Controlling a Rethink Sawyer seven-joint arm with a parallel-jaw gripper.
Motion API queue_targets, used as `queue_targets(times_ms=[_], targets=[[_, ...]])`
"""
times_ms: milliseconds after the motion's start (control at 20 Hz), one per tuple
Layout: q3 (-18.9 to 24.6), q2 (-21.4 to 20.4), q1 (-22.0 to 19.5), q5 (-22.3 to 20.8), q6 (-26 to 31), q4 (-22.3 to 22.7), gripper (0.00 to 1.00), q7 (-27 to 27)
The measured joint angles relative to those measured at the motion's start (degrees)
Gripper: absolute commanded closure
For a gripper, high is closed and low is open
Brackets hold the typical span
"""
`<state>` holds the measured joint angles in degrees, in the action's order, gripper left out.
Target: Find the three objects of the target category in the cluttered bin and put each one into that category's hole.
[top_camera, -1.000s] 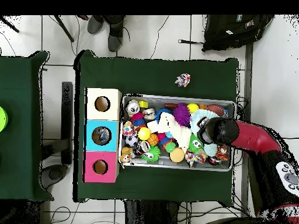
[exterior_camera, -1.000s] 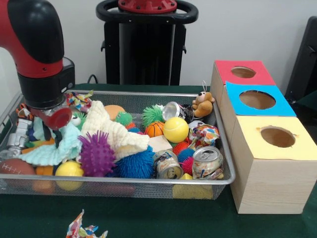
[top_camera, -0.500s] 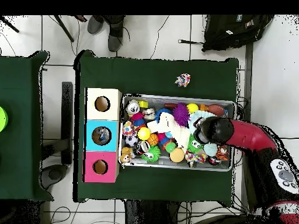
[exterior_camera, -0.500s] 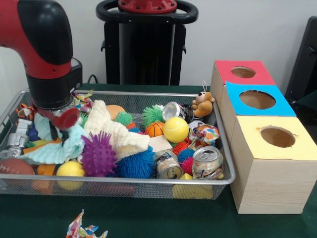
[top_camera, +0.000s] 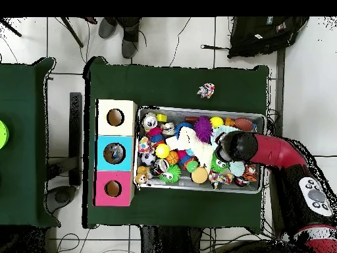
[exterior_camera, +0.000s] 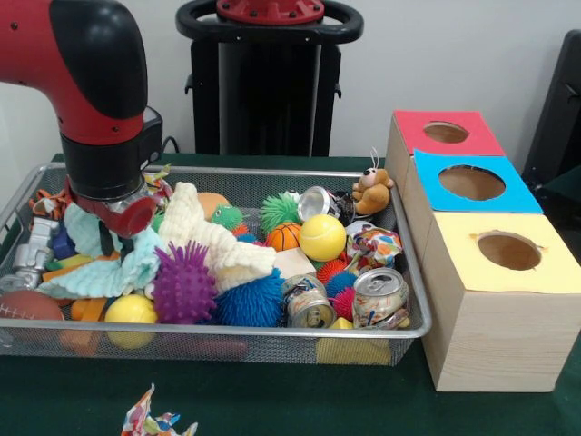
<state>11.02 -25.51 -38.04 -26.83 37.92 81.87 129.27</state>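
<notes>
The wire bin (exterior_camera: pixel 413 309) is full of mixed toys, cans and cloths. My gripper (exterior_camera: pixel 115 242) hangs low over its left end, above a pale teal cloth (exterior_camera: pixel 100 275) and beside a cream knitted cloth (exterior_camera: pixel 213 241); nothing shows in its hold. In the overhead view the gripper (top_camera: pixel 227 153) sits over the bin's right half. Close by are a purple spiky ball (exterior_camera: pixel 184 283) and a blue spiky ball (exterior_camera: pixel 250 300). To the bin's right stand three boxes with a red hole (exterior_camera: pixel 445 133), a blue hole (exterior_camera: pixel 471 183) and a yellow hole (exterior_camera: pixel 508 251).
Also in the bin: a yellow ball (exterior_camera: pixel 322 237), a small basketball (exterior_camera: pixel 283 236), crushed cans (exterior_camera: pixel 379 298), a teddy bear (exterior_camera: pixel 372 191), a toy football (exterior_camera: pixel 27 304). A crumpled wrapper (exterior_camera: pixel 154 422) lies on the green table in front. A person's feet (top_camera: pixel 122 29) show beyond the table.
In the front view the arm has slid to the right along the bin's left end, staying low over the teal cloth. The teal cloth and the purple spiky ball have moved slightly to the right.
</notes>
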Motion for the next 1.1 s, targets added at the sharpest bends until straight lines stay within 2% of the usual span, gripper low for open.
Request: queue_targets(times_ms=[250,300,1100], targets=[[0.0,-0.2,0.0,0.0,0.0,0.0,1.00,0.0],[0.0,-0.2,0.0,0.0,0.0,-0.1,0.00,0.0],[0.4,-1.0,0.0,-0.1,0.1,-0.1,0.00,0.0]])
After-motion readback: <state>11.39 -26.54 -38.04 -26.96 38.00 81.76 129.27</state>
